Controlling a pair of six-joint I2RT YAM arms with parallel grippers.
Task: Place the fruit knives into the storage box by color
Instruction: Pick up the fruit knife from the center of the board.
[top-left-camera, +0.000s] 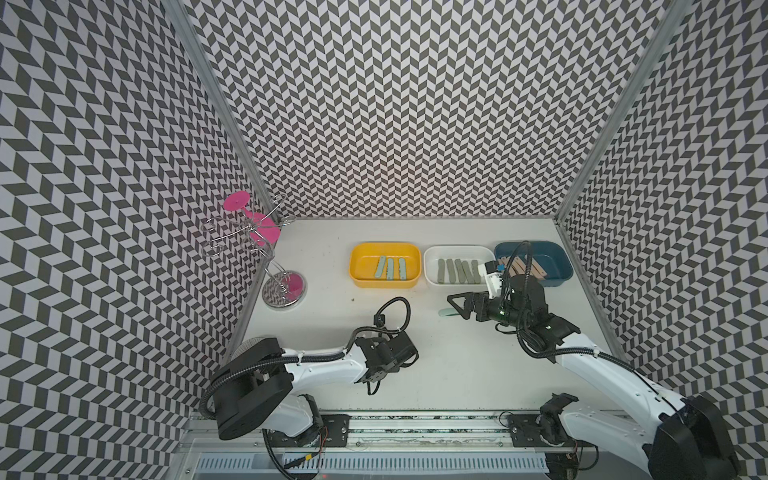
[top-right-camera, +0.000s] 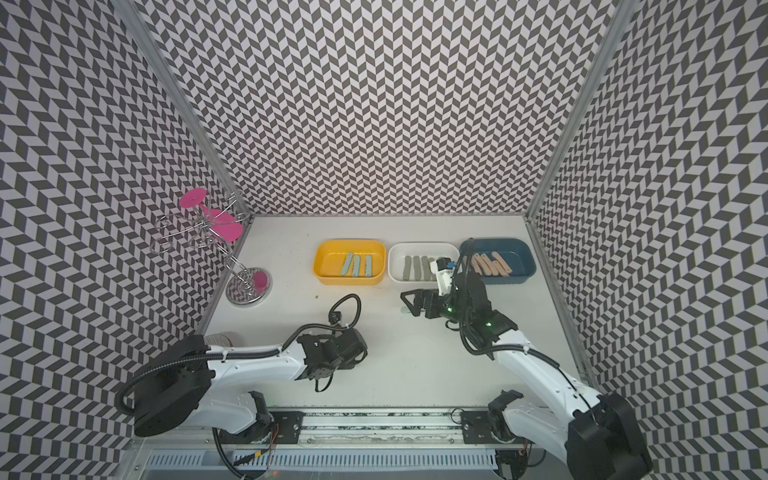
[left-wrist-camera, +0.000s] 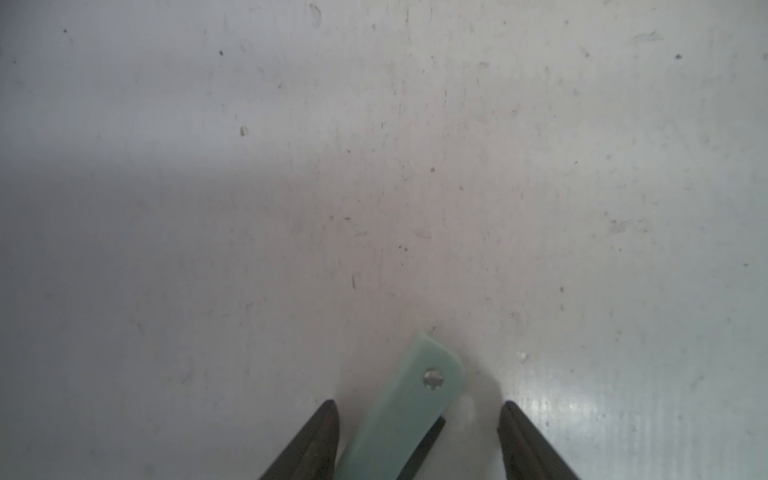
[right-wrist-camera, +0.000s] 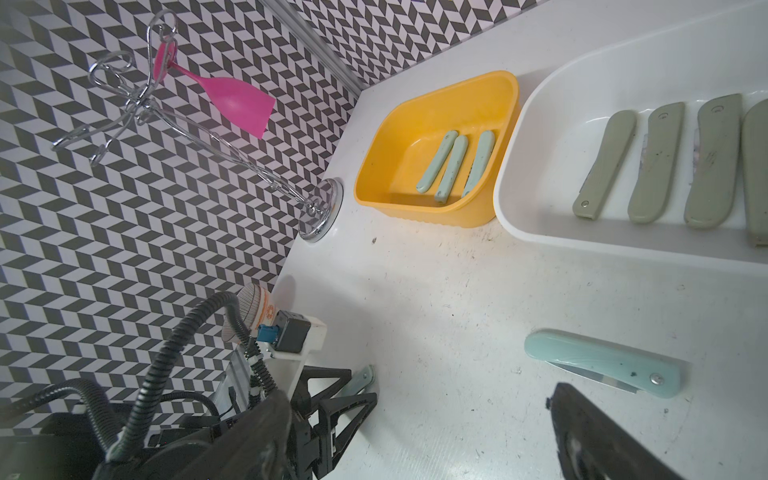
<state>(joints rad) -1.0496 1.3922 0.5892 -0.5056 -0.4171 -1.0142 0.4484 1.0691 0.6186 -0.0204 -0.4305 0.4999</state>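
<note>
A pale mint fruit knife (left-wrist-camera: 409, 399) lies on the white table between the fingers of my left gripper (left-wrist-camera: 417, 415). The jaws straddle it, open, with a clear gap on one side. The right wrist view shows the same left gripper (right-wrist-camera: 353, 390) down at the table. A second mint knife (top-left-camera: 446, 312) (right-wrist-camera: 602, 365), blade partly out, lies beside my right gripper (top-left-camera: 455, 307), which is wide open and empty. The yellow storage box (top-left-camera: 384, 249) holds three mint knives (top-left-camera: 390, 268). Several grey-green knives (top-left-camera: 457, 271) fill the white box (top-left-camera: 457, 250). The blue box (top-left-camera: 559, 257) holds peach-pink ones (top-left-camera: 530, 266).
A chrome wire rack (top-left-camera: 284, 289) with a pink goblet (top-left-camera: 262, 228) stands at the back left corner. A striped cup (right-wrist-camera: 253, 307) sits by the left arm's base. Patterned walls close in the table (top-left-camera: 457, 374) on three sides.
</note>
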